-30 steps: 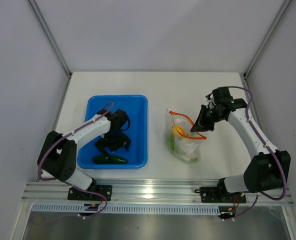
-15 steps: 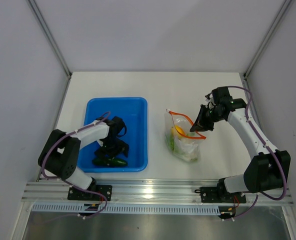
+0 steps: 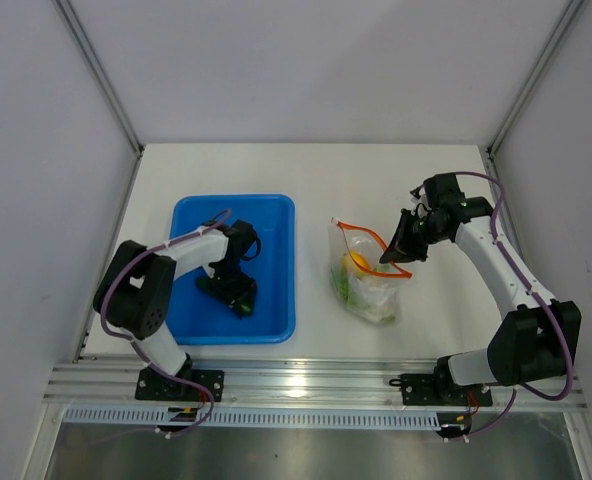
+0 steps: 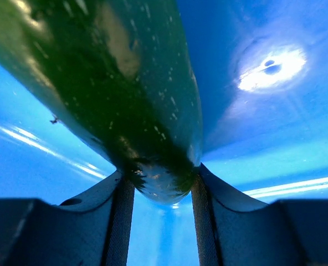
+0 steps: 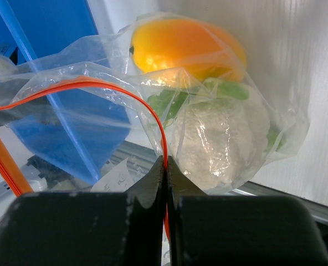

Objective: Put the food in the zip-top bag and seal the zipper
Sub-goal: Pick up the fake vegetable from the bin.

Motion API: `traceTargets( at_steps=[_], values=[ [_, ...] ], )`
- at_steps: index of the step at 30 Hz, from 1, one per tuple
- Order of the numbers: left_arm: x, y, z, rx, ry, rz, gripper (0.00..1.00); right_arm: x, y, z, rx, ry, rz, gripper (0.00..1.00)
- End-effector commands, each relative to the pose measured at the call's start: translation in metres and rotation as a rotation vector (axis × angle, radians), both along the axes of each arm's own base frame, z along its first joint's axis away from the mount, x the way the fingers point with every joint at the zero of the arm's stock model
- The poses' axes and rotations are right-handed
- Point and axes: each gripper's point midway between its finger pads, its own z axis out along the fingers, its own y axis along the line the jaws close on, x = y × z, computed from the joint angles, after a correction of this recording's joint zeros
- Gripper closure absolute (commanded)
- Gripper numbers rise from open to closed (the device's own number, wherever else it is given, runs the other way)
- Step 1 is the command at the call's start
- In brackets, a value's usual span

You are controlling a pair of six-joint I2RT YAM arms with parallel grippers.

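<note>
A dark green cucumber [image 4: 125,100] fills the left wrist view, its rounded end pinched between the pads of my left gripper [image 4: 159,191]. From above, that gripper [image 3: 238,295] sits low inside the blue tray [image 3: 276,215] and covers most of the cucumber. The clear zip-top bag [image 3: 368,285] lies right of the tray, its mouth open. My right gripper [image 5: 165,166] is shut on the orange-red zipper [image 5: 97,84] and holds that edge up. Inside the bag [image 5: 286,119] are an orange-yellow fruit [image 5: 186,47], a white cabbage head [image 5: 219,138] and some green pieces [image 5: 169,102].
The blue tray's walls [image 4: 264,111] surround my left gripper closely. White enclosure walls stand left, right and behind the table. A metal rail [image 3: 306,380] carrying both arm bases runs along the near edge.
My left gripper swung over the cucumber in the tray's near part and closed from wide open onto its end; the cucumber left the front wall. The right arm and bag held still.
</note>
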Motion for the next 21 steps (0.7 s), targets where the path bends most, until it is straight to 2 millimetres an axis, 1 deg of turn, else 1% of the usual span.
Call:
traceTargets(
  at_steps=[1,3,5,6,7,8,9,12,15,16,17,18,19,20,21],
  values=[
    [0.021,0.017,-0.011,0.086,-0.073,-0.008,0.68,0.002,-0.002,0.008,0.001,-0.042,0.004,1.0],
    [0.023,0.017,-0.009,0.082,-0.078,-0.018,0.76,0.002,-0.003,0.009,0.003,-0.042,0.001,1.0],
    [0.026,0.016,-0.007,0.079,-0.084,-0.028,0.81,0.002,-0.002,0.008,0.007,-0.041,0.0,1.0],
    [0.027,0.016,-0.005,0.075,-0.087,-0.035,0.87,0.002,-0.002,0.009,0.009,-0.043,0.0,1.0],
    [0.028,0.014,-0.003,0.065,-0.091,-0.051,0.91,0.003,-0.001,0.009,0.012,-0.045,-0.002,1.0],
    [0.029,0.014,-0.001,0.06,-0.094,-0.06,0.98,0.003,-0.001,0.01,0.013,-0.046,-0.001,1.0],
    [0.035,0.011,0.007,0.047,-0.118,-0.078,0.99,0.004,-0.001,0.01,0.014,-0.05,-0.001,1.0],
    [0.043,0.007,0.022,0.02,-0.161,-0.126,0.99,0.007,0.0,0.012,0.021,-0.063,-0.005,1.0],
    [0.058,-0.002,0.051,-0.026,-0.257,-0.209,0.99,0.011,0.002,0.015,0.031,-0.08,-0.005,1.0],
    [0.064,-0.007,0.066,-0.052,-0.307,-0.236,0.99,0.012,0.002,0.017,0.033,-0.088,-0.006,1.0],
    [0.069,-0.014,0.078,-0.077,-0.351,-0.3,0.99,0.013,0.002,0.018,0.033,-0.091,-0.003,1.0],
    [0.074,-0.02,0.096,-0.105,-0.411,-0.334,0.99,0.013,0.002,0.019,0.034,-0.1,-0.002,1.0],
    [0.075,-0.035,0.107,-0.166,-0.456,-0.386,1.0,0.013,0.002,0.019,0.034,-0.101,-0.003,1.0],
    [0.077,-0.045,0.12,-0.218,-0.507,-0.472,0.99,0.014,0.002,0.021,0.034,-0.114,-0.004,1.0],
    [0.077,-0.055,0.131,-0.264,-0.547,-0.513,0.99,0.014,0.002,0.023,0.033,-0.128,-0.002,1.0]
  ],
)
